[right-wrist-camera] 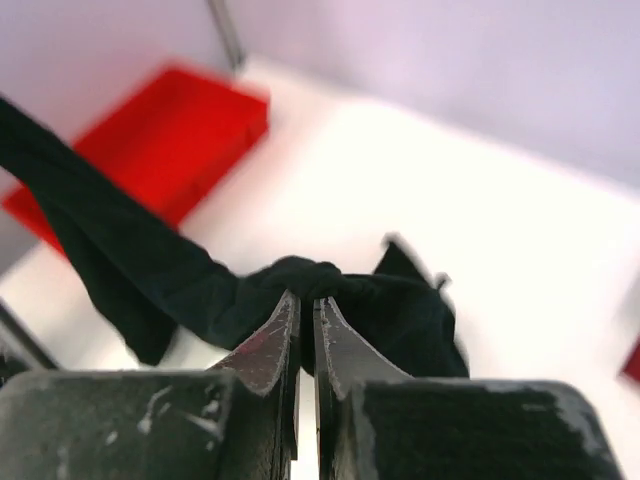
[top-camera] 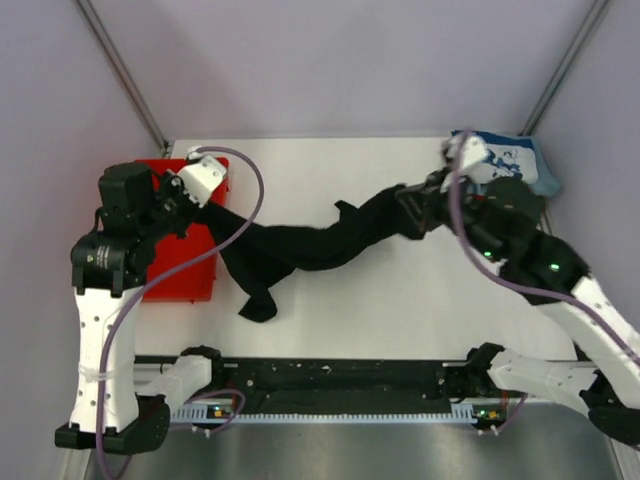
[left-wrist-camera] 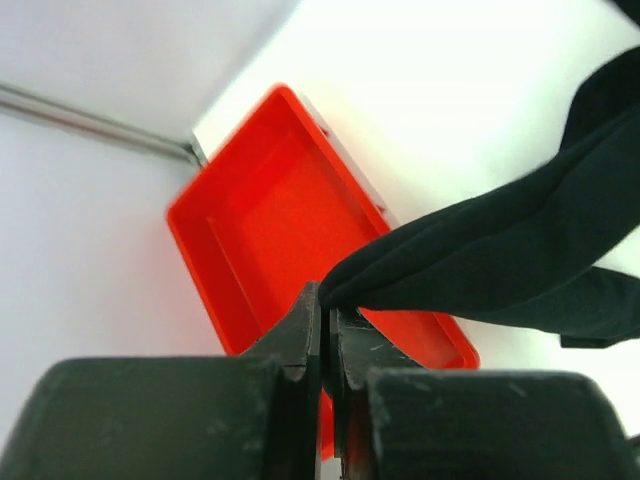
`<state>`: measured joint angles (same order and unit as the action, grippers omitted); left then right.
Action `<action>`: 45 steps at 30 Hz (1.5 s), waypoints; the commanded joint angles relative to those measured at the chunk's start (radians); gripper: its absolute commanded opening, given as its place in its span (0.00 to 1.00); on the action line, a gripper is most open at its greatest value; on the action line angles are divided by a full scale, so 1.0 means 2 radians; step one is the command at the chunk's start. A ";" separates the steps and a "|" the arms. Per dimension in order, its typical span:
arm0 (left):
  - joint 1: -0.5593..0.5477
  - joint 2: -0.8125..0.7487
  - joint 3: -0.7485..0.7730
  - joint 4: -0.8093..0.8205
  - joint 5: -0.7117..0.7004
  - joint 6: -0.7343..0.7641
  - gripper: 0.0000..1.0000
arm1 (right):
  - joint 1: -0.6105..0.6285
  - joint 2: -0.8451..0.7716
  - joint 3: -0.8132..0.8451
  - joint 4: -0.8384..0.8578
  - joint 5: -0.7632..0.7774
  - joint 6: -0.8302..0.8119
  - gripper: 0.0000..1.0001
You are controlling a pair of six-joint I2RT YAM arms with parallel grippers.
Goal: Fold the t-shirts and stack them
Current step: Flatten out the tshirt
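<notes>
The flat white desk [top-camera: 400, 300] is carrying a rectangular red plastic tray [top-camera: 185, 275] at left and a folded blue-and-white cloth shirt [top-camera: 520, 160] at far right.

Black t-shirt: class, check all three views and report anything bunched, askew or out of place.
The black t-shirt is not flat: it hangs twisted like a rope between the left claw and right claw, one end drooping onto the table. The blue t-shirt lies folded far right.

left hand [left-wrist-camera: 328, 303] pinching black t-shirt [left-wrist-camera: 500, 260] edge | red tray [left-wrist-camera: 262, 225] beyond, on white table [left-wrist-camera: 480, 80]
</notes>
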<state>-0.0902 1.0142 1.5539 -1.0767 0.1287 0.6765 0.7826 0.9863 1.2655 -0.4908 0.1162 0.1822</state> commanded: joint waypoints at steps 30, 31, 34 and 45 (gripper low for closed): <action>0.001 0.072 0.039 0.079 0.056 0.002 0.00 | -0.145 0.052 0.204 0.007 0.038 -0.252 0.00; 0.001 0.093 0.032 0.099 0.052 -0.005 0.00 | -0.189 0.073 0.187 0.032 0.011 -0.232 0.00; 0.001 0.170 0.026 0.168 0.036 -0.021 0.00 | -0.255 0.147 0.139 0.120 -0.036 -0.208 0.00; -0.003 0.506 0.307 0.132 -0.054 -0.065 0.58 | -0.275 0.494 0.412 -0.063 0.090 -0.181 0.68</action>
<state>-0.0940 1.9854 2.0060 -0.7631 0.0719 0.5880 0.2390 1.9465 1.8828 -0.4503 0.1841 -0.2272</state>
